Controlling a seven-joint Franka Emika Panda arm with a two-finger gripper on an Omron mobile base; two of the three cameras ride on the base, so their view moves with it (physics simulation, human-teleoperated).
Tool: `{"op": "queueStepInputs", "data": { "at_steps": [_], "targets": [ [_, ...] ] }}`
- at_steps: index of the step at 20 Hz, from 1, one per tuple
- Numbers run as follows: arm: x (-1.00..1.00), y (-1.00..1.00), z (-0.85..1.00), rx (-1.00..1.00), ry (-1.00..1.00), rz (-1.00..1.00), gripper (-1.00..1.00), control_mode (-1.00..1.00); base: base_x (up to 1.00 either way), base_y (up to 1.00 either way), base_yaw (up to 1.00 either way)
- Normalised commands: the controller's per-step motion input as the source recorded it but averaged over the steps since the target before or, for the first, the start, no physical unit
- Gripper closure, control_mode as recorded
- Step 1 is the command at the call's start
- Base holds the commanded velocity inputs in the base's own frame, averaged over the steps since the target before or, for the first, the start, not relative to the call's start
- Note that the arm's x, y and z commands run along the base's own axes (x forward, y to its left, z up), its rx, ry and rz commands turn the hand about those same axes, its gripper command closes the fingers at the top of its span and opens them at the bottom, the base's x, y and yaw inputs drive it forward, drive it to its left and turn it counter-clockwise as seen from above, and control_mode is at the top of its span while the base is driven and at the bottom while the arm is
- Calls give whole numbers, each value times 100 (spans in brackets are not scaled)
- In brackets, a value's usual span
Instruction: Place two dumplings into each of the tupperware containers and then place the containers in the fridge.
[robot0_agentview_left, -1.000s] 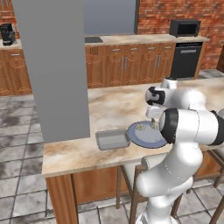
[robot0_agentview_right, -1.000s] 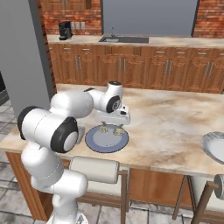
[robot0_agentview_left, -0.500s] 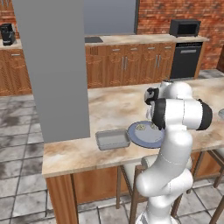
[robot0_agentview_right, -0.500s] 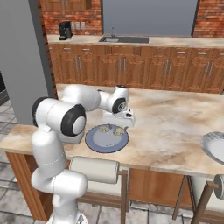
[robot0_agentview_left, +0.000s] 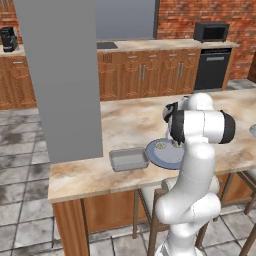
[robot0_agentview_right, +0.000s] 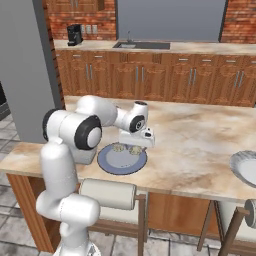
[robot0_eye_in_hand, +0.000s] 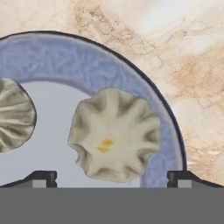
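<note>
Claw (robot0_eye_in_hand: 112, 177) wide, nothing held, hovered directly over small pleated beige dumpling (robot0_eye_in_hand: 114, 133) on round blue-grey plate (robot0_eye_in_hand: 96, 70), marble surface (robot0_agentview_right: 200, 145). Second dumpling (robot0_eye_in_hand: 13, 114) beside it on same plate. Shallow grey rectangular tupperware tub (robot0_agentview_left: 129, 159) sat left of plate, looked unfilled. Judged: task at start, first pick not made; filling tubs and fridge placement all left.

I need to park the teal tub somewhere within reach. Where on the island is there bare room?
Bare counter lies between the blue-grey plate and the white plate. It is crowded around the blue-grey plate, where the open gripper hangs over the dumplings beside the grey tub.
</note>
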Motion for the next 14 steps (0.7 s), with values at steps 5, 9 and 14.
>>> {"op": "queueStepInputs", "data": {
  "at_steps": [5, 9, 14],
  "targets": [
    [18, 0, -23, 0, 1, 0, -100, -100, 0, 0, 0],
    [29, -13, -6, 1, 0, 0, -100, -100, 0, 0, 0],
    [18, -14, 0, 2, 0, 0, -100, -100, 0, 0, 0]
  ]
}}
